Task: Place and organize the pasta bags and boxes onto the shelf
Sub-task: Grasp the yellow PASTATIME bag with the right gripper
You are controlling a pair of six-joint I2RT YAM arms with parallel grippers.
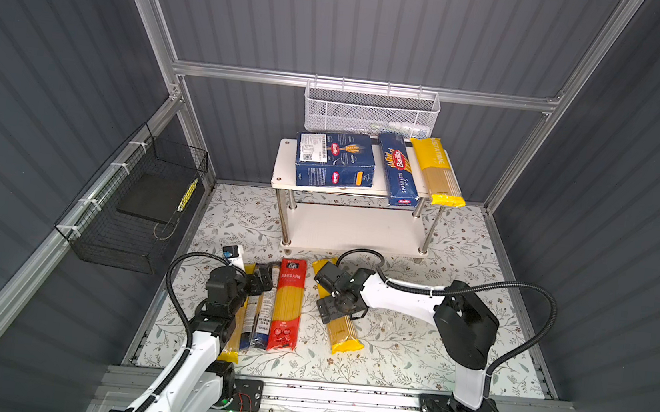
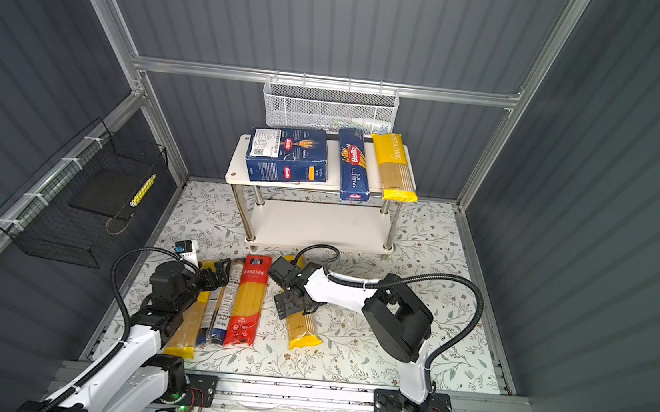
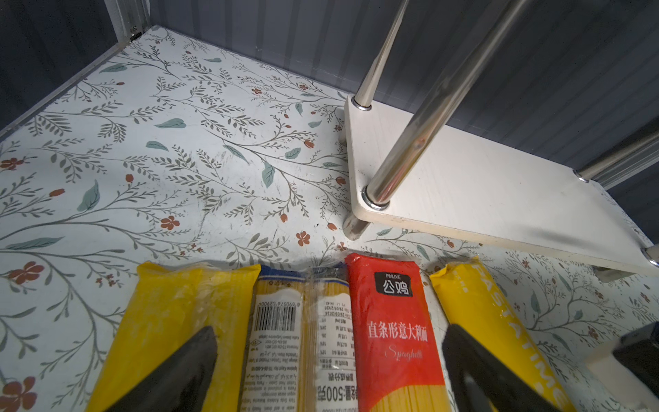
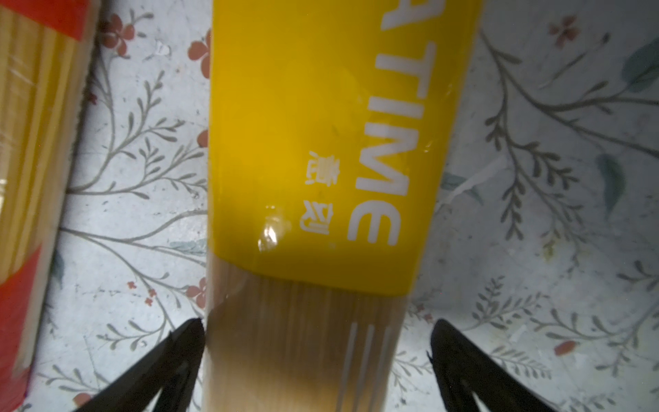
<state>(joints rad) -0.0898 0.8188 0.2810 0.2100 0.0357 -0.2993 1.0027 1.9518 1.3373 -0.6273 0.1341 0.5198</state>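
Three items lie on the top board of the shelf point(image 1: 285, 160): wide Barilla box point(image 1: 335, 159) at left, narrow SPAGHETTI box point(image 1: 399, 170) to its right, and shelved yellow bag point(image 1: 438, 172) at the right end, just beside the narrow box. The narrow box and this bag both overhang the near edge.

Four bags are on the floral worktop point(image 1: 410, 341), near side of the shelf, lying lengthwise near-to-far. From left:
- left yellow bag point(image 1: 233, 339), partly hidden under the left arm
- blue-label clear bag point(image 1: 260, 321)
- red bag point(image 1: 287, 307)
- right yellow bag point(image 1: 344, 334), slightly skewed

The first three lie packed side by side. The fourth lies apart, to their right.

Right hand point(image 4: 317, 339): released, directly over the right yellow bag, jaws spread across its clear middle. In the right wrist view one fingertip point(image 4: 178, 356) sits at the bag's edge, and the opposite one stands clear of it. Nothing is gripped.

Left hand point(image 3: 328, 342): released, fingers point(image 3: 192, 360) wide apart over the far part of the packed group. Nothing is held. Contact with the bags cannot be told.
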